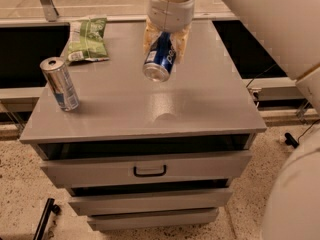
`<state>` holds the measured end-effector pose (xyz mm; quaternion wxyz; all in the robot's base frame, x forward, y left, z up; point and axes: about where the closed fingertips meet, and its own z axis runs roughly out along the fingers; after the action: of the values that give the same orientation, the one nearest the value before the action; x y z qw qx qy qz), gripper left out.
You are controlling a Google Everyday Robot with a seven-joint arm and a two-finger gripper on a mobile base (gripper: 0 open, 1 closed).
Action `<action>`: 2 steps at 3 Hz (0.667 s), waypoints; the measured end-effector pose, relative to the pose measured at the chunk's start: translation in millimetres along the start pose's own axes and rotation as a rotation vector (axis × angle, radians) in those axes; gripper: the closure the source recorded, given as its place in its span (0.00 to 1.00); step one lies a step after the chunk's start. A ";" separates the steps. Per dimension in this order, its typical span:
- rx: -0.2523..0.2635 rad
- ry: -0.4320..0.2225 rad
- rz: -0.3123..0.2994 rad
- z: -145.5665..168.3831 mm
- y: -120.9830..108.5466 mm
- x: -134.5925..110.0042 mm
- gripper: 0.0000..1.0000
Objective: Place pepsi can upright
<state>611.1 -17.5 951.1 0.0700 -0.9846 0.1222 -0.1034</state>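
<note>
Gripper (165, 45) hung above cabinet top (205, 101), fingers clamped on pepsi can (159, 62). Can was airborne and tilted, silver end down. Slim silver can (60, 84) stood well apart, leftward in view. Grasp and lift looked done. Left to do: straighten, lower, release

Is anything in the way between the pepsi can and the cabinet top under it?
Nothing visible. The gripper holds the pepsi can tilted above bare cabinet top; the silver can and green bag sit well off to the side.
</note>
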 end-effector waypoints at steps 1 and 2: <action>0.019 0.019 -0.067 2.0 -6.3 5.4 1.00; 0.025 0.048 -0.116 6.8 2.5 9.9 1.00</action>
<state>621.3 -21.6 946.0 0.0732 -0.9863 0.0652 -0.1326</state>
